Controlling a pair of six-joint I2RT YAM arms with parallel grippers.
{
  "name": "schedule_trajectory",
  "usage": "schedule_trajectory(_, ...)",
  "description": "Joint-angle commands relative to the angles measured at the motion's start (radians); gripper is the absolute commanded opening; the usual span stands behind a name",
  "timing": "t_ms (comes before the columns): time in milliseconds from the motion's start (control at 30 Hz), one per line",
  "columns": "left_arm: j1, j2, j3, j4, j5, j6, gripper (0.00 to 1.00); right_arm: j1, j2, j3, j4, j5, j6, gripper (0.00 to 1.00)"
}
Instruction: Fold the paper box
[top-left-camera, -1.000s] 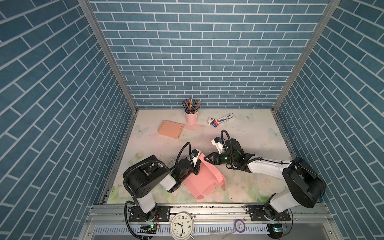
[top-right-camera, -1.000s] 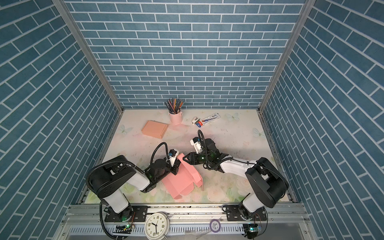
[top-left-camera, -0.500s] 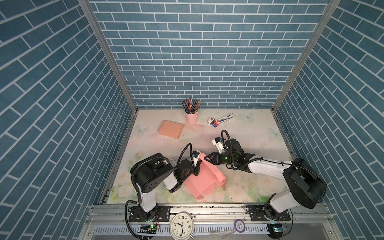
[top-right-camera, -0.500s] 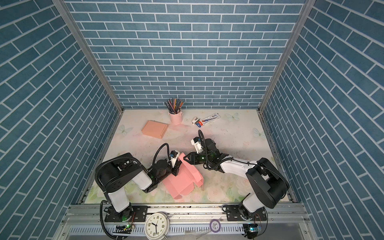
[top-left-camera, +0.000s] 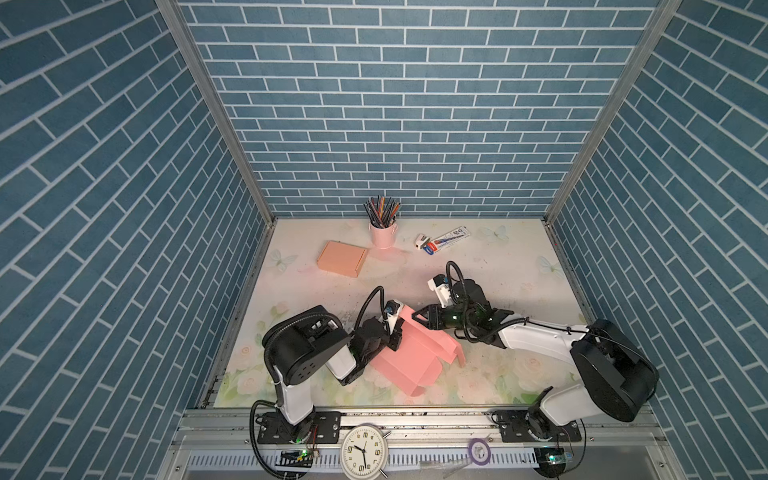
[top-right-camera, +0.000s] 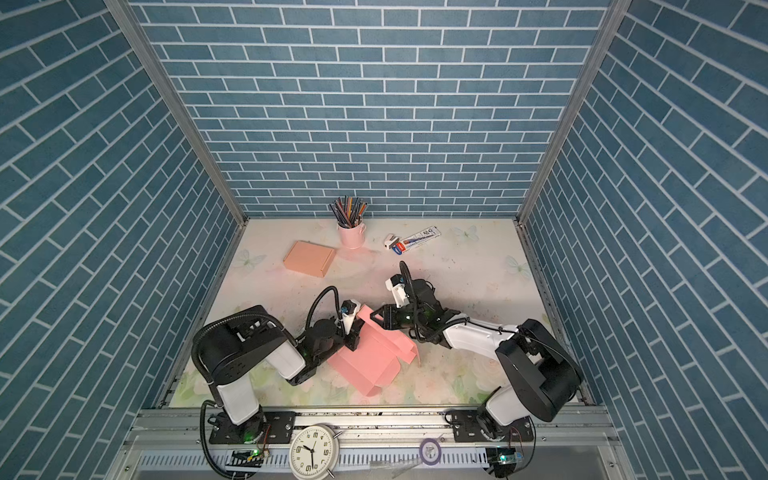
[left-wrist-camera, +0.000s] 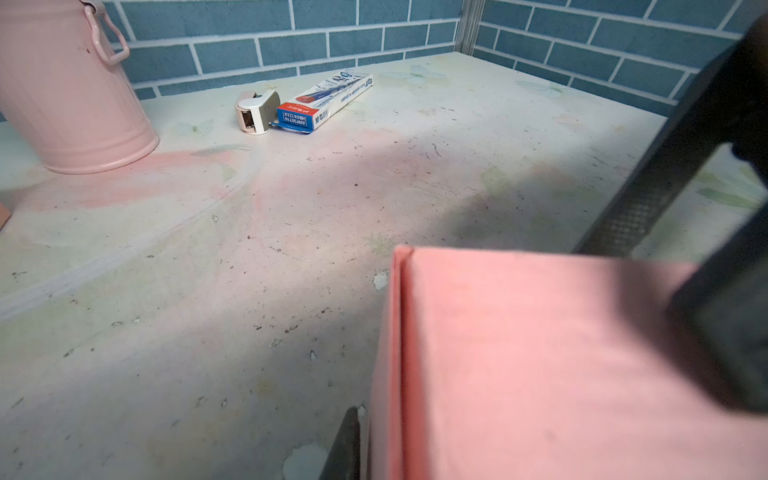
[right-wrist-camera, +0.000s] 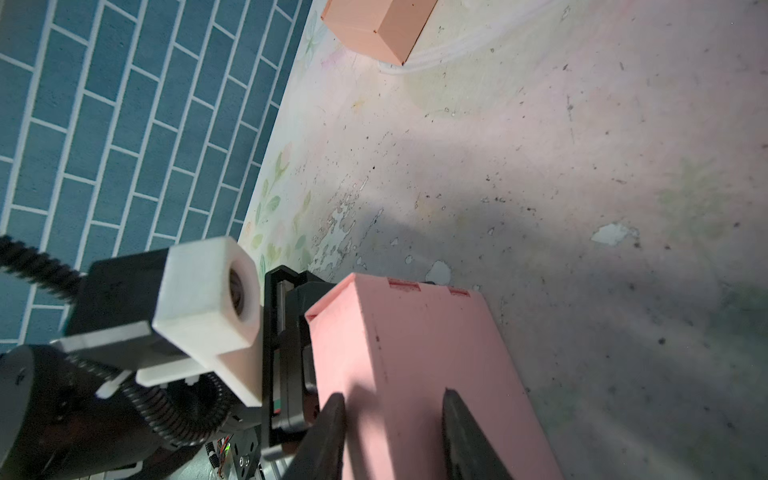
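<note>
The pink paper box (top-left-camera: 415, 357) lies half folded at the front middle of the table, one long wall standing up along its far side. My left gripper (top-left-camera: 395, 334) is at the left end of that wall and shut on it. In the left wrist view one finger (left-wrist-camera: 347, 440) lies against the wall's outer face, and the pink card (left-wrist-camera: 540, 374) hides the other finger. My right gripper (top-left-camera: 417, 318) reaches in from the right. It is part shut, with the box's folded wall between its fingers.
A closed peach box (top-left-camera: 343, 258) lies at the back left. Behind it stand a pink cup of pencils (top-left-camera: 383, 232), a small white stapler (top-left-camera: 421, 240) and a pen carton (top-left-camera: 449, 237). A clock (top-left-camera: 363, 451) and a purple tape roll (top-left-camera: 478, 449) sit on the front rail.
My left arm's shoulder has swung a little to the right and its jaws have narrowed on the box wall. The right arm has hardly moved, but the box has turned, its near end swinging to the right.
</note>
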Motion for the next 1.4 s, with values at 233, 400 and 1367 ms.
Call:
schedule_trajectory(233,-0.009,-0.100,-0.027,-0.008,-0.012,0.000,0.20,0.002,-0.032,-0.003,-0.074,0.046,-0.026,0.39)
schedule_trajectory(400,-0.008,-0.106,-0.020,-0.013,-0.004,-0.002,0.19,0.002,-0.023,0.008,-0.076,0.036,-0.030,0.38)
schedule_trajectory(1367,-0.009,-0.417,0.116,-0.676,-0.250,-0.268,0.09,0.072,-0.380,0.241,-0.603,0.520,-0.403,0.25)
